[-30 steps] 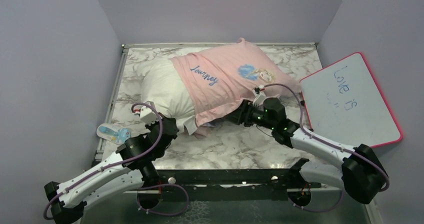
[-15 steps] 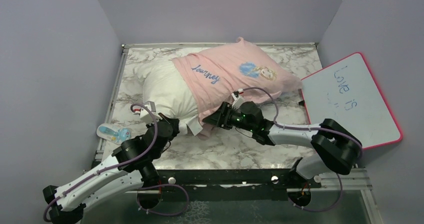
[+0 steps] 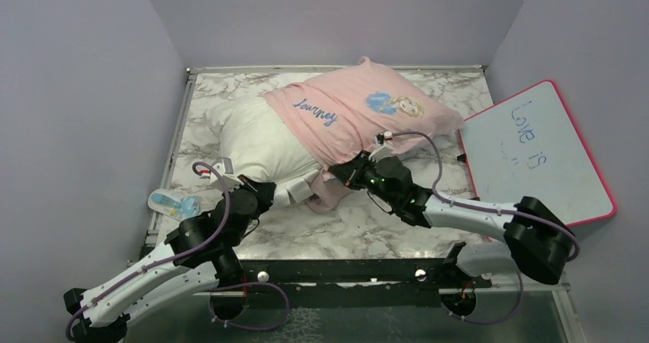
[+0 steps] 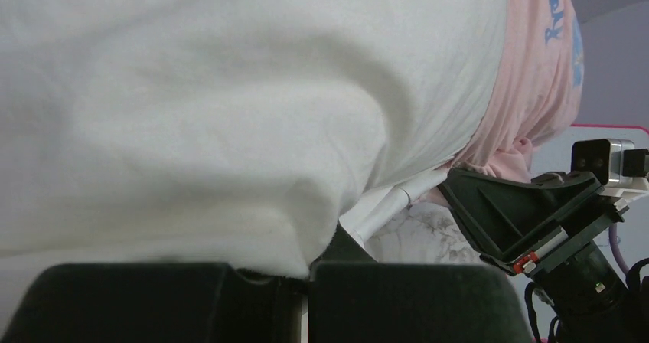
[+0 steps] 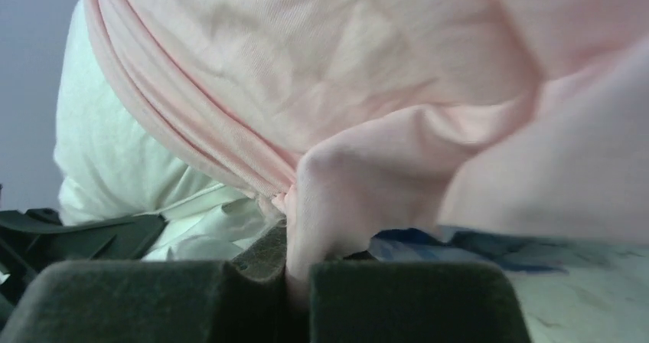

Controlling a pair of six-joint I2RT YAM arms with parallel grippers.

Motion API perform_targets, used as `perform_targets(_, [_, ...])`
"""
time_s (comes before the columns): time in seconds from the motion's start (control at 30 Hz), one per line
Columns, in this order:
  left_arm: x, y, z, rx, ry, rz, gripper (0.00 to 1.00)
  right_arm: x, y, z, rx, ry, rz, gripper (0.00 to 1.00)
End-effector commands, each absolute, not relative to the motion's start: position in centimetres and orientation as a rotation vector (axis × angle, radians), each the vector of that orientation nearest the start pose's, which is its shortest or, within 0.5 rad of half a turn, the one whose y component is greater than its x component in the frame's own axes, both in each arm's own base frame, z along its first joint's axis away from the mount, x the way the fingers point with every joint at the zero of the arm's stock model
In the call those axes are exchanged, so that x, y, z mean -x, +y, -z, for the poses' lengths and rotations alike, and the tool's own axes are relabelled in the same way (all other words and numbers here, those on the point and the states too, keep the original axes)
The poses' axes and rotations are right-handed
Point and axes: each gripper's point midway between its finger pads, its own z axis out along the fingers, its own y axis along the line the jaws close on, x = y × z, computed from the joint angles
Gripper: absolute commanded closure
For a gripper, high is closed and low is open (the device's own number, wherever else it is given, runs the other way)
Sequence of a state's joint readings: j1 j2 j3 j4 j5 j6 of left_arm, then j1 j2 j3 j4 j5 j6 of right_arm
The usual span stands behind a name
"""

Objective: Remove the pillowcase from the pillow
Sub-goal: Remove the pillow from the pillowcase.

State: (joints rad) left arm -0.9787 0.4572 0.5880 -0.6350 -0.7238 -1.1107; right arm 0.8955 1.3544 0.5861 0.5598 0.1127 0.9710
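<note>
The table (image 3: 367, 228) has a white marble-veined top. A pillow (image 3: 249, 136) lies across its far half, and the pillow's right part is inside a pink pillowcase (image 3: 360, 117) whose near hem sags onto the marble. A small blue-and-white item (image 3: 172, 204) lies near and to the left of the pillow, at the table's edge. Right of the pillow, a pink-framed whiteboard (image 3: 536, 155) rests tilted over the table's right edge.

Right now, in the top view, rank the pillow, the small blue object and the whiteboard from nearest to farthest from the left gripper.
1. pillow: pinched in the left gripper, directly ahead.
2. small blue object: off to its left.
3. whiteboard: far right.
</note>
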Motion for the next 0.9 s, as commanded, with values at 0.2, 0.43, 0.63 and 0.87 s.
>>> perform_targets(0.2, [-18.4,-9.1,-19.9,0.637,1.898,0.505,1.0,-31.1,21.8,-14.3,-0.207,2.024,-0.69,1.0])
perform_targets(0.43, [-18.4,-10.0,-19.7,0.585,1.939,0.502,1.0,-24.9,27.8,-16.7,0.159,2.104,-1.156,0.79])
perform_targets(0.63, [-17.8,-10.7,-18.6,0.519,2.001,0.508,1.0,-24.8,24.4,-18.3,0.13,2.228,-0.894,0.74])
perform_targets(0.87, [-16.0,-12.9,-13.9,0.449,2.196,0.527,1.0,-27.3,22.4,-27.3,0.331,1.93,-0.691,0.51])
